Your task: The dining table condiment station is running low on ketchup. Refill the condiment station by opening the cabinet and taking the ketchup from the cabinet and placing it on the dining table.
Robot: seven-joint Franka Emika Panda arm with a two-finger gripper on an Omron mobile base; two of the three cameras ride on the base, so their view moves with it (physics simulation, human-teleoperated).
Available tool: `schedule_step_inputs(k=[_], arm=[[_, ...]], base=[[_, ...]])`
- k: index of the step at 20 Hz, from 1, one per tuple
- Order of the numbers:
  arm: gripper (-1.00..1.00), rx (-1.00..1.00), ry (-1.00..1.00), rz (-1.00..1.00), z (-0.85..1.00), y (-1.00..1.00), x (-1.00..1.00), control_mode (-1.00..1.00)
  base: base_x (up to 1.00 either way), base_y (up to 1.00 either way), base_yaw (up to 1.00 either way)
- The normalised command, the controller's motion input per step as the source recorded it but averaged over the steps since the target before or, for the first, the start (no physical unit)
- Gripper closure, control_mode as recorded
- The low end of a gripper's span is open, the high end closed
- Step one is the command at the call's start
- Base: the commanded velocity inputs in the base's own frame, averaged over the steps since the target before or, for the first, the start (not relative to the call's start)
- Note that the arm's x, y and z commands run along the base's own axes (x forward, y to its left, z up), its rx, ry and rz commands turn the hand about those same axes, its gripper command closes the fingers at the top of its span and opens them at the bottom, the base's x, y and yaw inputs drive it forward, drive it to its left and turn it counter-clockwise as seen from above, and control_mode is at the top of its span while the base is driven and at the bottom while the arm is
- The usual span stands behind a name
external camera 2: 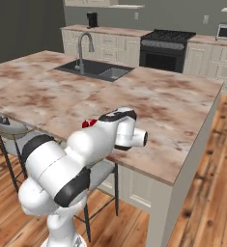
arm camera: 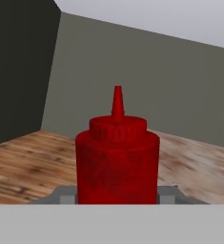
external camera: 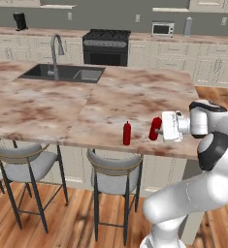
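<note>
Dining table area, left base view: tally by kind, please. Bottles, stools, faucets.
Red ketchup bottles: 2, one standing on the dining table at, one in the gripper at
Grey stools: 3
Faucets: 1
Total: 6

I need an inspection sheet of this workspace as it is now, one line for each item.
Surface: dining table, marbled stone top, with inset sink and faucet.
Job's things: ketchup at the gripper, above the table's near edge.
Clutter: second red bottle, upright on the table, beside the ketchup and apart from it.
Grippers: gripper appears shut on the ketchup.
Cables: nothing seen.
Surroundings: three grey stools at the near side; stove, microwave and coffee maker on the far wall; wooden floor.
</note>
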Motion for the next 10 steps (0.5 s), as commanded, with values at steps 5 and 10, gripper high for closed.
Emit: schedule_step_inputs(k=[5, 10], arm=[[1.0, 0.0, 0.0, 0.0, -0.34, -0.05, 0.44, -1.0], [1.0, 0.0, 0.01, 0.02, -0.25, 0.0, 0.43, -1.0]], base=[[0.0, 0.0, 0.0], [0.0, 0.0, 0.0]])
